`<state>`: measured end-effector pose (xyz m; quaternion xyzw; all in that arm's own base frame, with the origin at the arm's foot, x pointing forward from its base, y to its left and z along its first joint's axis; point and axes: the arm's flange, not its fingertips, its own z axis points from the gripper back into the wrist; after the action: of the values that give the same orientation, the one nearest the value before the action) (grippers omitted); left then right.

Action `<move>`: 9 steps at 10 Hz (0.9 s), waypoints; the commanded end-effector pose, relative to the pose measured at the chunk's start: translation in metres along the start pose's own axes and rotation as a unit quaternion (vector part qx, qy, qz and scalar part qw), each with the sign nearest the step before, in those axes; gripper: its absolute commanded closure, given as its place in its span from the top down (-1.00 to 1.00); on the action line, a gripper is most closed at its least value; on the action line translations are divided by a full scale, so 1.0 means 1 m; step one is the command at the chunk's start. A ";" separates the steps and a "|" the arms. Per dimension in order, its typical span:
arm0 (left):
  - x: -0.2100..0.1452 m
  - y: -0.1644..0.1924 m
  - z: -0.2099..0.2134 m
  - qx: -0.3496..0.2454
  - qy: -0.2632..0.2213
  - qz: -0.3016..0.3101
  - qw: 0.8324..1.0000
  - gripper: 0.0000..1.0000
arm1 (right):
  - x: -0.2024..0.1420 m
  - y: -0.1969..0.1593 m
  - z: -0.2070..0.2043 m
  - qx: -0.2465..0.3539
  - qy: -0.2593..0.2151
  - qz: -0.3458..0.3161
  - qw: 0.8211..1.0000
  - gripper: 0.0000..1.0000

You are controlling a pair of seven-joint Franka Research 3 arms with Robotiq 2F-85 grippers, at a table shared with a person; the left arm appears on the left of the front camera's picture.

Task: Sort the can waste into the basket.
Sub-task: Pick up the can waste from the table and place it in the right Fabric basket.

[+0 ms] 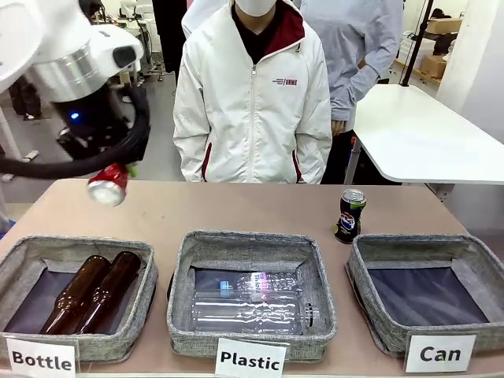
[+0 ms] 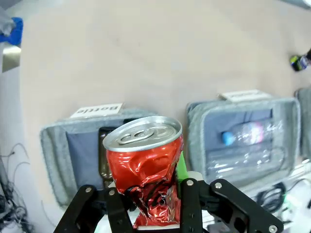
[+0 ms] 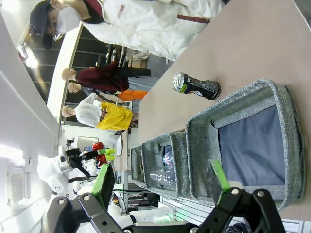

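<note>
Two cans: red can (image 1: 108, 186), dark can (image 1: 350, 215). Three baskets (image 1: 79, 244) (image 1: 244, 239) (image 1: 425, 242). Two brown bottles (image 1: 75, 295) (image 1: 110, 287). Two plastic bottles (image 1: 260, 282) (image 1: 252, 313). Three cards (image 1: 41, 360) (image 1: 250, 361) (image 1: 439, 353).

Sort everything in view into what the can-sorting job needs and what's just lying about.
Job: red crushed can, held by the left pincer; dark can, standing on the table; Can basket.
Lying about: brown bottles in the Bottle basket; clear plastic bottles in the Plastic basket.
</note>
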<state>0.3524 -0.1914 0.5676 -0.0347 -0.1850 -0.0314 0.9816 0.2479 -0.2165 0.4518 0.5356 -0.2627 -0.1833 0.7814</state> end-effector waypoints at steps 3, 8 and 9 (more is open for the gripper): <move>0.013 -0.011 0.001 -0.006 -0.008 0.026 1.000 -1.00 | 0.003 0.001 0.000 0.012 -0.005 0.012 1.000 1.00; -0.029 -0.047 0.021 -0.140 -0.125 -0.208 0.960 -0.50 | 0.003 0.001 0.000 0.012 -0.005 0.012 1.000 1.00; -0.047 -0.073 0.026 -0.180 -0.157 -0.284 0.929 -0.50 | 0.003 0.001 0.000 0.012 -0.005 0.012 1.000 1.00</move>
<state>0.3090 -0.2565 0.5927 -0.0961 -0.3039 -0.2410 0.9167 0.2479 -0.2165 0.4519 0.5356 -0.2627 -0.1833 0.7814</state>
